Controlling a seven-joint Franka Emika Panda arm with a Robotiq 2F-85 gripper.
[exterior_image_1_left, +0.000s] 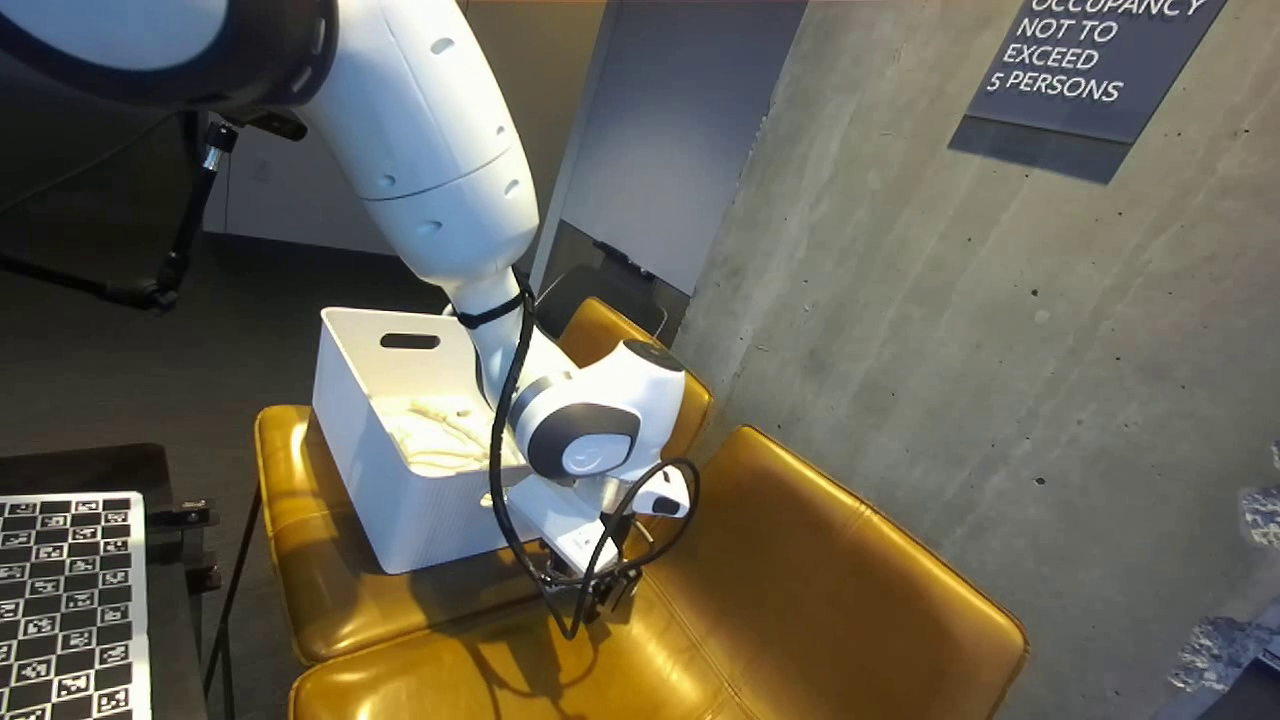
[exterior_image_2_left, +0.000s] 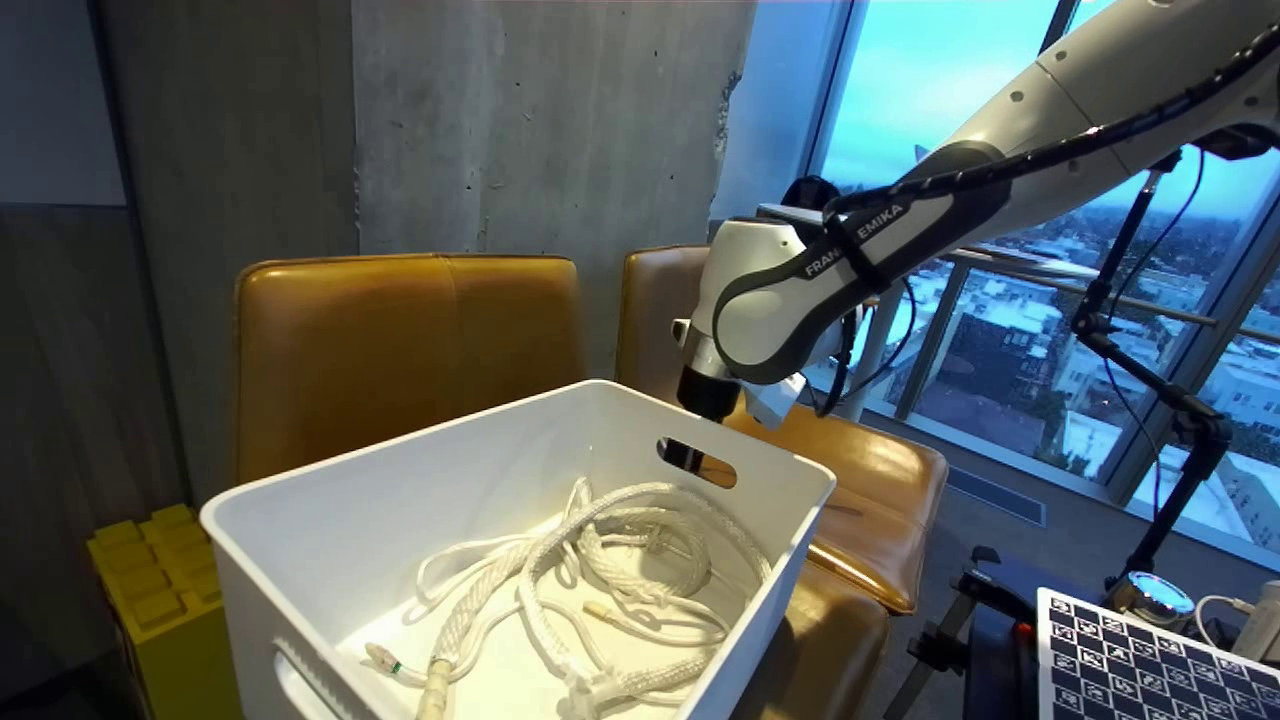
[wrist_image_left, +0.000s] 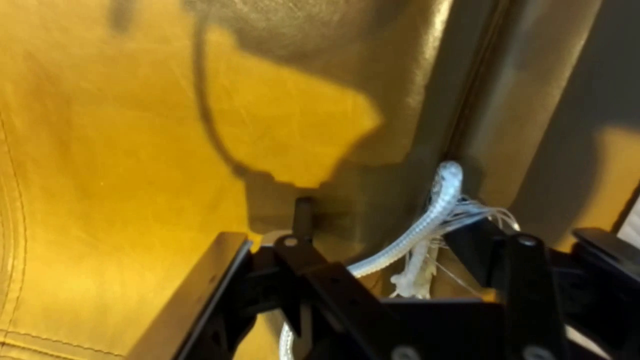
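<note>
Gripper (wrist_image_left: 382, 225) stood fairly wide over glossy leather chair (wrist_image_left: 125, 150) — curved braided cord (wrist_image_left: 422, 228) between jaws, loose strands (wrist_image_left: 469, 215) alongside, contact undetermined.

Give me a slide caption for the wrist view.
The open claw above a golden-brown seat, with a pale braided cord showing between its jaws.

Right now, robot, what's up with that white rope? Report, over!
Jaws open. White braided cord between them, not clamped. White storage bin close beside them, on one side only.
</note>
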